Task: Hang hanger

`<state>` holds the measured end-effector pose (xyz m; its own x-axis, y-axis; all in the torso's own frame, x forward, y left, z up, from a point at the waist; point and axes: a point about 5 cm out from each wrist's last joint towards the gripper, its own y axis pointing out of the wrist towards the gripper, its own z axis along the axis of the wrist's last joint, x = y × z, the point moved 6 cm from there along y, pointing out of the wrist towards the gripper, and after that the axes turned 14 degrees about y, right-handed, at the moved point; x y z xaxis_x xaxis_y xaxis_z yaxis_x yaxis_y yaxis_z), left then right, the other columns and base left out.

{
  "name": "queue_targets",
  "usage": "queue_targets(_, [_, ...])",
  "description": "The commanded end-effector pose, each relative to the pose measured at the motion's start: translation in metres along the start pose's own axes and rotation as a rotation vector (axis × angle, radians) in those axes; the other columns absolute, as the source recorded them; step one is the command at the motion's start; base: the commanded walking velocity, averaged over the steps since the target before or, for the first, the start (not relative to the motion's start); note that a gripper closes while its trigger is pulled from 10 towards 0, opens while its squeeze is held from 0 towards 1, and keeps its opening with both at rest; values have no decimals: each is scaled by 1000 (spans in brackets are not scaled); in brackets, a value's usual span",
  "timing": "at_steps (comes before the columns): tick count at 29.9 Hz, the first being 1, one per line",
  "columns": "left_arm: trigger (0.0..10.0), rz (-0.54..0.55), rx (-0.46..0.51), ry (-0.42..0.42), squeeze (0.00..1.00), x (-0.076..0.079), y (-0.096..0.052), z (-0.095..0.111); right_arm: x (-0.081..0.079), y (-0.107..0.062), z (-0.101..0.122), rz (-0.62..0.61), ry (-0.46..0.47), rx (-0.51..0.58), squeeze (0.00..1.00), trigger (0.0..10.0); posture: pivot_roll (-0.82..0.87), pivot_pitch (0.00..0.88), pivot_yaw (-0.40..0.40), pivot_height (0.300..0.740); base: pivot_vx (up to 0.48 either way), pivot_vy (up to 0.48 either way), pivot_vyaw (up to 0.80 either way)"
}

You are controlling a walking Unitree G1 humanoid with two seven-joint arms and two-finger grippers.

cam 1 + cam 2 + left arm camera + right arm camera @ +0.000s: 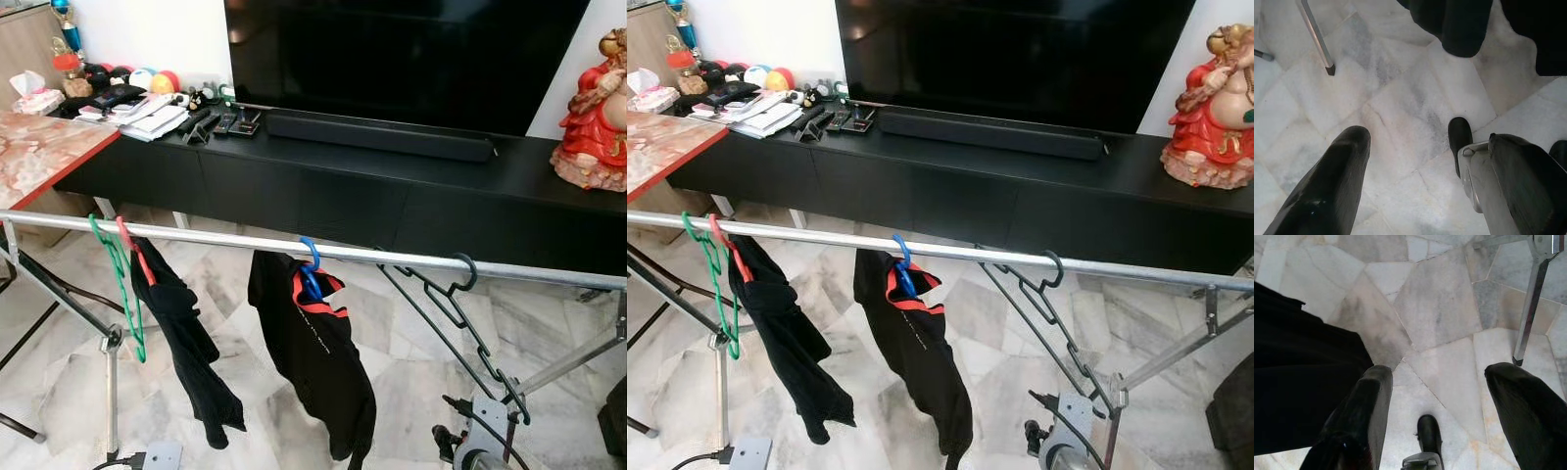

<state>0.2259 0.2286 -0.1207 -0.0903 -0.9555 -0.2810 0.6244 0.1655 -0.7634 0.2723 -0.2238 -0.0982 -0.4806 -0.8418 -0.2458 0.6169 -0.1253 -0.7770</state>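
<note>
A silver rail (294,245) runs across the scene from the robot's left to its right, in front of a long black cabinet (411,186) that carries a television (411,59) and a red figurine (596,117). On the rail, from left to right, hang a green hanger (125,294) with nothing on it, a red hanger (137,253) with a black garment (186,343), a blue hanger (310,269) with a second black garment (318,362), and a dark empty hanger (453,304) whose hook sits over the rail well to the right. Bare stretches of rail lie between the red and blue hangers and between the blue and dark ones, and the rail runs on bare to the right of the dark hook.

The right gripper (1435,396) points down at the marble floor (1440,308), its two black fingers (1366,406) spread wide with nothing between them. Beside one finger lies black cloth; beyond the other stands a leg of the rack (1530,308). The dark hanger is not in this gripper.

The left gripper (1420,161) also points at the floor, wide open and holding nothing. A rack leg (1316,36) stands ahead of one finger, and the hem of a black garment hangs just ahead of the other.
</note>
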Motion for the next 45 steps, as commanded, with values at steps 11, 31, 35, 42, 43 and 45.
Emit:
queue_targets(11, [10000, -9, -8, -3, 0, 6, 0, -1, 9, -1, -5, -21, -28, -20, 0, 10000, -3, 82, -22, 740, 0, 0, 0])
queue_targets(31, [10000, -9, -43, -9, 0, 8, -5, -20, 13, -1, -7, -26, -34, -23, 0, 10000, 15, 143, -33, 740, 0, 429, 0])
queue_targets(35, [10000, -11, -40, -11, 0, 9, -4, -18, 12, -1, -6, -25, -32, -19, 0, 10000, 14, 152, -35, 740, 0, 463, 0])
queue_targets(42, [10000, -12, -39, -20, 0, 11, -4, -17, 12, -1, -4, -27, -33, -12, 0, 10000, 15, 158, -39, 740, 0, 462, 0])
queue_targets(43, [10000, -12, -40, -20, 0, 11, -4, -18, 12, -1, -4, -27, -32, -12, 0, 10000, 15, 158, -39, 740, 0, 461, 0])
queue_targets(45, [10000, -13, -42, -19, 0, 11, -4, -18, 12, -1, -4, -29, -33, -12, 0, 10000, 14, 162, -37, 740, 0, 461, 0])
